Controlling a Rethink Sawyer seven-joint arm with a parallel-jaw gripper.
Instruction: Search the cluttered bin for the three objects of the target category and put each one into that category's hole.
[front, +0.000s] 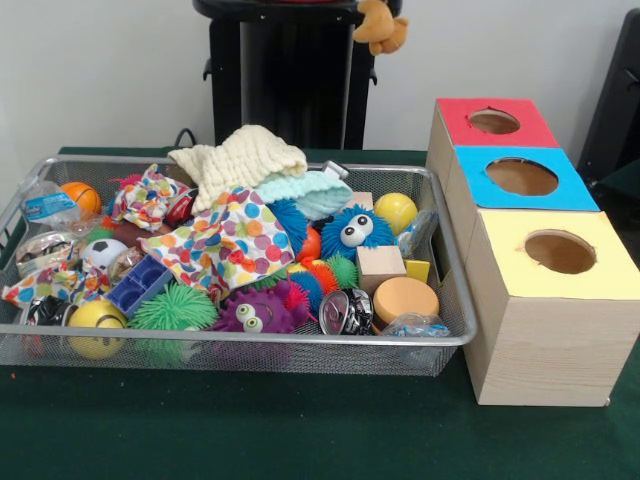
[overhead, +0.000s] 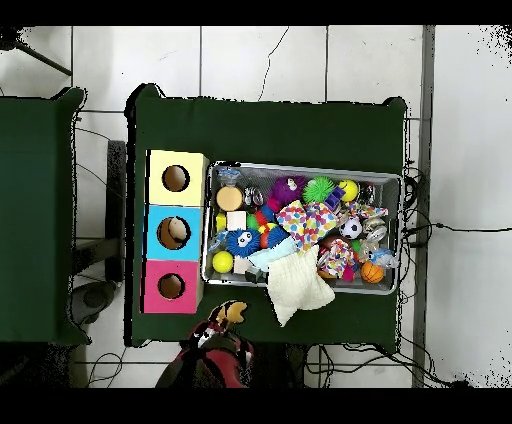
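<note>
A tan plush toy (front: 380, 25) hangs in the air at the top of the front view, behind the bin's far rim. From overhead the plush toy (overhead: 232, 313) sits at the tip of the red and black arm, where my gripper (overhead: 224, 326) holds it, just inside the table edge beside the red box (overhead: 150, 287). The fingers themselves are hidden by the toy. The wire mesh bin (front: 250, 340) is packed with toys: a blue furry ball with eyes (front: 355, 230), a purple furry one (front: 250, 312), a green spiky ball (front: 172, 308) and a polka-dot cloth (front: 225, 240).
Three wooden boxes stand in a row beside the bin, with red (front: 494, 121), blue (front: 521, 176) and yellow (front: 560, 251) round-holed tops. A cream knitted cloth (front: 240, 155) drapes over the bin's far rim. Wooden blocks (front: 380, 265), a wooden disc (front: 404, 298) and a yellow ball (front: 395, 210) lie at the bin's box end.
</note>
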